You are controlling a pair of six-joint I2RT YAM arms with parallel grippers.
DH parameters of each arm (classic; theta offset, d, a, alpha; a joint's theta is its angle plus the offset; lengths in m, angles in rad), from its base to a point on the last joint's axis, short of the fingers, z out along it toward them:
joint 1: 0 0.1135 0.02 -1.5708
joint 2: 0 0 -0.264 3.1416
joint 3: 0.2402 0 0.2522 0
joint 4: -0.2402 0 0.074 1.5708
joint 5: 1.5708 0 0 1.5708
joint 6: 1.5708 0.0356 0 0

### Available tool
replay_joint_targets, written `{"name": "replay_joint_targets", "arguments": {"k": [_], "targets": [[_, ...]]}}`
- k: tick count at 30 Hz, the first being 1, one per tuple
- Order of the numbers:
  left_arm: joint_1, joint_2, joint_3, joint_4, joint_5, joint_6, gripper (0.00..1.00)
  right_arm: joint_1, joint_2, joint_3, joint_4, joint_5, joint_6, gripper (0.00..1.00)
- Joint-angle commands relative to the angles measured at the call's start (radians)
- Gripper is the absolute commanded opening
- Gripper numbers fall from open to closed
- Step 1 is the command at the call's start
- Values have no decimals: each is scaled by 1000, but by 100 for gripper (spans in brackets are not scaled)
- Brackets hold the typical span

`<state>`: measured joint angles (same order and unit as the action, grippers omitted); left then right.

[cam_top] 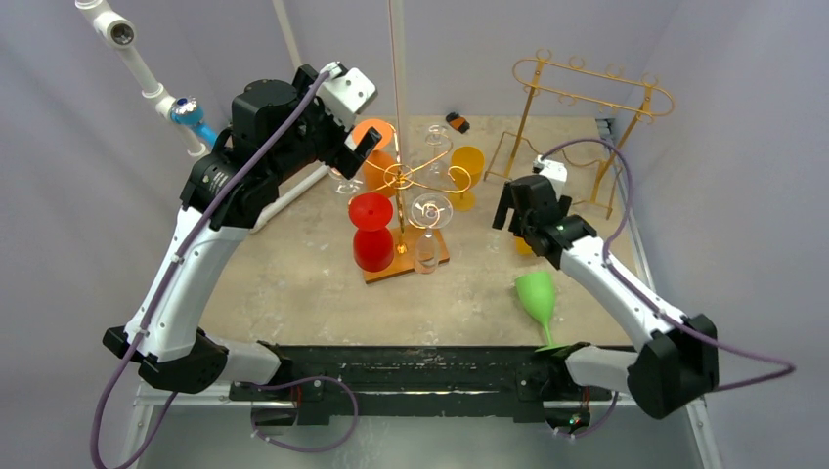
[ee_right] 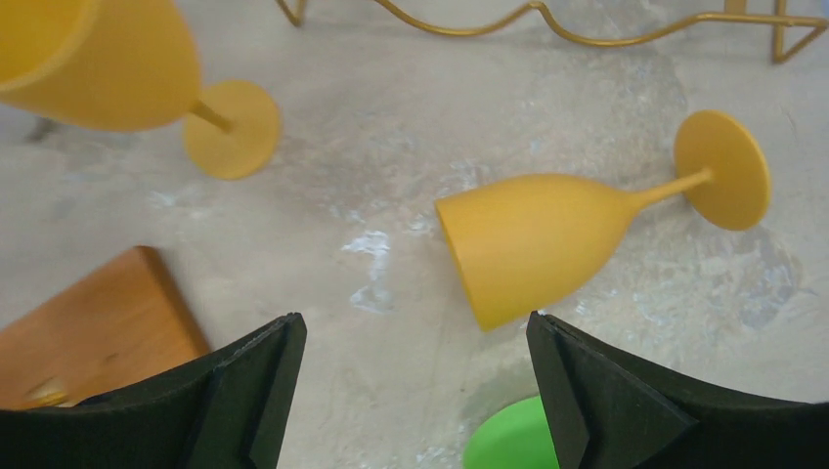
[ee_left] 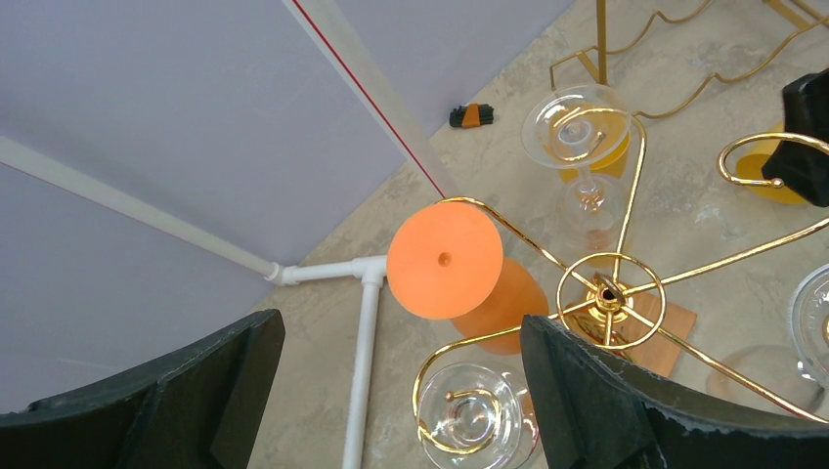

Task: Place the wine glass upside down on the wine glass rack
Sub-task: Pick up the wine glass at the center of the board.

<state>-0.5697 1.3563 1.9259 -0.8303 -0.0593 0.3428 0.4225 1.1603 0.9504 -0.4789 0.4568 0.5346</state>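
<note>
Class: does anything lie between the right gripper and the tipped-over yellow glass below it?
Nothing visible does. The right gripper hangs open over bare table, with the tipped yellow glass just ahead of its fingers. The green glass lies nearer, not between them.

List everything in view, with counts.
tree rack: 1, gold, wooden base, table centre
wire rack: 1, gold, back right
clear wine glasses: 3, hung upside down on the tree rack
orange wine glass: 1, upside down on the tree rack, back left
red wine glass: 1, upside down at the tree rack, near left
yellow wine glasses: 2, one on its side under the right gripper, one beside the tree rack
green wine glass: 1, on its side, near right
small object: 1, black and orange, back edge
PVC pipe: white, back left
table: 1, beige
left gripper: open, over the tree rack
right gripper: open
</note>
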Motion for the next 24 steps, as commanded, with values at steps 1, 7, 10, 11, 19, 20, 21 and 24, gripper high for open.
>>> {"name": "replay_joint_targets", "arguments": {"k": [1, 7, 10, 11, 19, 20, 21, 24], "targets": [[2, -20, 7, 17, -31, -26, 100, -7, 142, 61, -58, 158, -9, 93], [2, -14, 19, 11, -42, -32, 100, -11, 268, 48, -27, 276, 10, 93], [3, -17, 21, 10, -42, -33, 100, -23, 322, 43, 2, 301, 11, 91], [3, -18, 21, 11, -43, -33, 100, -25, 341, 46, 13, 312, 11, 90], [3, -31, 14, 12, -42, -29, 100, -63, 456, 83, 59, 363, 1, 71], [3, -32, 13, 14, -41, -27, 100, -62, 450, 84, 57, 365, 0, 66], [2, -34, 13, 13, -40, -26, 100, -63, 434, 82, 58, 364, -4, 57], [2, -35, 13, 21, -34, -25, 100, -64, 355, 67, 57, 347, -16, 29]]}}
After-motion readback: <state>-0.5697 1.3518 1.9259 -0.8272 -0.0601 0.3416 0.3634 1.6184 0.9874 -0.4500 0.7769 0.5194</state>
